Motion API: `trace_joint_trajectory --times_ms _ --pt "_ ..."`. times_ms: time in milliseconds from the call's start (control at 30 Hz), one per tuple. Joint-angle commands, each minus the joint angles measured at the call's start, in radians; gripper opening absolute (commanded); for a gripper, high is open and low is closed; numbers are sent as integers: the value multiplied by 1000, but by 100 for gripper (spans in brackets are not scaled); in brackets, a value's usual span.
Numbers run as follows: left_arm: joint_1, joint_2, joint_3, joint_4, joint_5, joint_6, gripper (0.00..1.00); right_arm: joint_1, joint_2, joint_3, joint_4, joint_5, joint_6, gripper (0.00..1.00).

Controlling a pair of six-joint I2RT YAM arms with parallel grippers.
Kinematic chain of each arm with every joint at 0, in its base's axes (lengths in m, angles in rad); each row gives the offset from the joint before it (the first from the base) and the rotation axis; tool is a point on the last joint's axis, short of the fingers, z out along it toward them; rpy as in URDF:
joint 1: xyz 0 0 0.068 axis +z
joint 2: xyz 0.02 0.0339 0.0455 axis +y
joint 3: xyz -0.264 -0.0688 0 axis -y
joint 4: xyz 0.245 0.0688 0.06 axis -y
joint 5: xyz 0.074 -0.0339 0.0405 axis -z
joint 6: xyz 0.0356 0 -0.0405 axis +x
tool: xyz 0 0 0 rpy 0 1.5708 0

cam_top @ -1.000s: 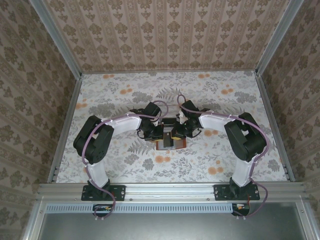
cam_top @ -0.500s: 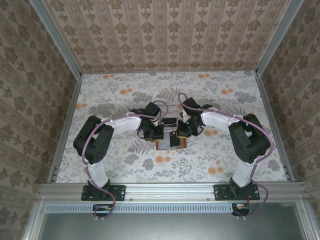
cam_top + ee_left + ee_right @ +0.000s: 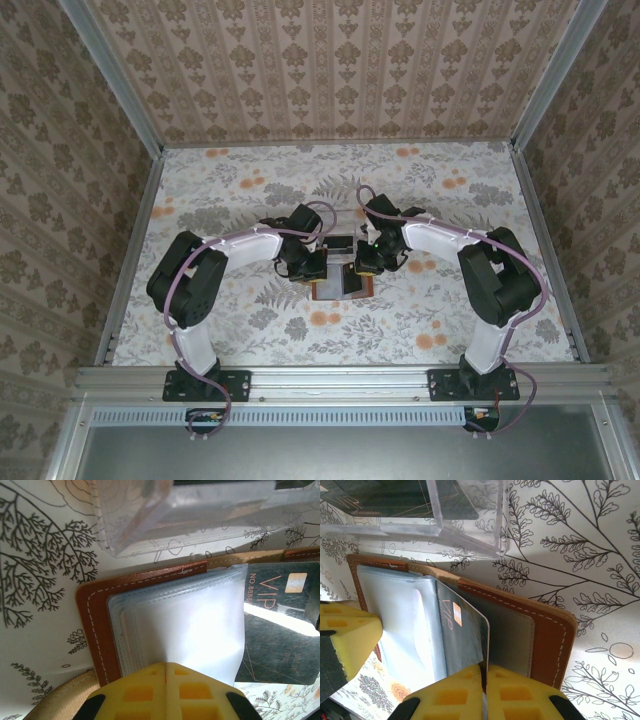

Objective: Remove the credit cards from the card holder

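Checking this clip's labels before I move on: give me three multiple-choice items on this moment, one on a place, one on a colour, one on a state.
1. Where is the clear tray relative to the card holder?
A) on its far side, away from the robot
B) on its near side, toward the robot
C) stacked on top of it

2. What colour is the card in the right gripper?
A) bright red
B) dark grey-green with VIP lettering
C) plain white

3. How is the card holder?
A) folded shut
B) lifted in the air
C) lying open on the table

Answers:
1 A, since the top view shows the tray just beyond the holder.
2 B, since the right wrist view shows the yellow fingers shut on a dark VIP card.
3 C, since its leather half and inner pockets lie spread on the floral surface.
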Motion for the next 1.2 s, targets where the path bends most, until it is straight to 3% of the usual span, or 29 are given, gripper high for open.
trace_joint_trajectory --times_ms 0,367,900,1167 --pt "6 17 8 -58 -25 22 2 -3 -14 15 -46 41 -9 10" --pt "6 23 16 -61 -23 22 2 14 -18 -20 40 -88 64 17" --pt "11 11 25 -86 -37 45 2 16 -61 1 -8 -43 56 9" --pt "15 -7 34 -103 -52 55 2 9 -113 88 -139 42 -62 6"
